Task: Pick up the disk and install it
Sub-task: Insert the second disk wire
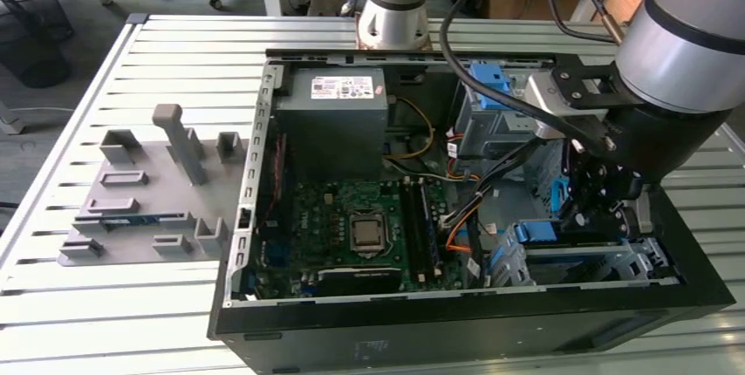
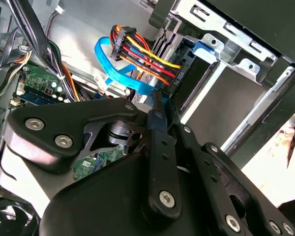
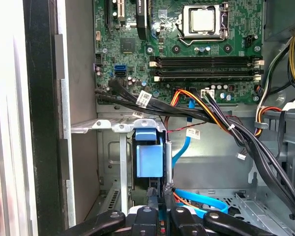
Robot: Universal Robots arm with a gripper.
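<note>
Your gripper (image 3: pixel 160 209) sits low inside the open computer case (image 1: pixel 466 323), at the drive bay (image 3: pixel 118 127), and the disk (image 3: pixel 150 157) sits edge-on in its slot. The fingers (image 2: pixel 160 123) look closed together on the disk's edge, blue frame showing in the bay.

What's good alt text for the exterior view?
A robot arm's end effector reaches down into an open computer case at the exterior view's right, near a blue-trimmed drive bay. The motherboard and power supply lie exposed; a grey fixture sits left.

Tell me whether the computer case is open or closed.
Open. In the exterior view the computer case lies with no side panel: its motherboard and power supply are exposed, and the arm reaches inside.
</note>
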